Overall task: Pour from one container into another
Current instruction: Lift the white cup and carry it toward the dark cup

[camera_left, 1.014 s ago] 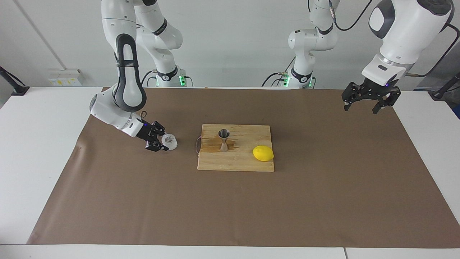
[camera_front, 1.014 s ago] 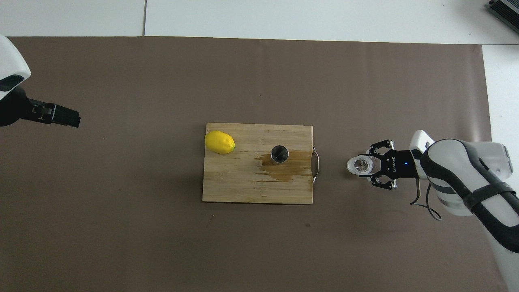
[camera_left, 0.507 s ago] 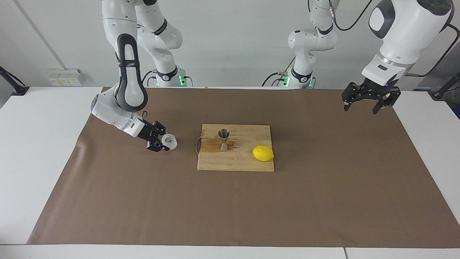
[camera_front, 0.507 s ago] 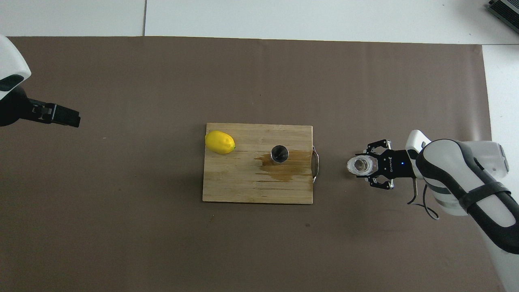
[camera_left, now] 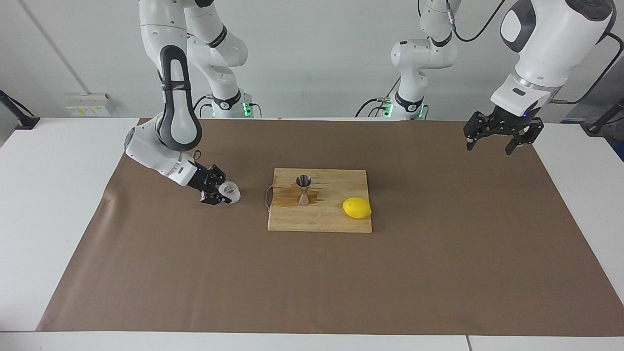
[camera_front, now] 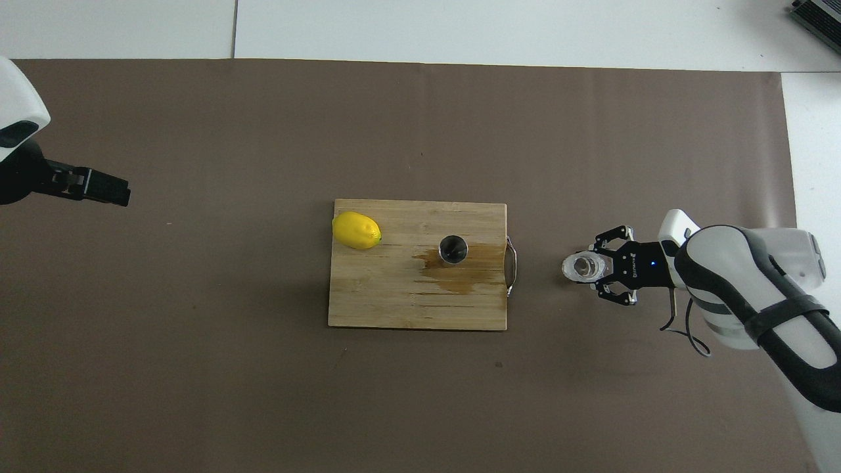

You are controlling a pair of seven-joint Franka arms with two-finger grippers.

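The clear ribbed cup (camera_left: 230, 192) stands on the brown mat, toward the right arm's end of the table, beside the wooden board (camera_left: 336, 222). It also shows in the overhead view (camera_front: 581, 268). My right gripper (camera_left: 220, 193) is low at the mat, with its fingers on either side of the cup and closed against it. The steel jigger (camera_left: 303, 189) stands upright on the board in a wet brown stain; from overhead it (camera_front: 453, 249) shows as a dark round mouth. My left gripper (camera_left: 492, 142) waits open and empty, raised over the mat's edge at the left arm's end.
A yellow lemon (camera_left: 357, 208) lies on the board beside the jigger, toward the left arm's end. The board has a wire handle (camera_front: 512, 266) on the edge facing the cup. The brown mat (camera_left: 312, 282) covers most of the white table.
My right gripper has slid a little further around the cup and its fingers have drawn in on it. The cup, the jigger and the left arm have not moved.
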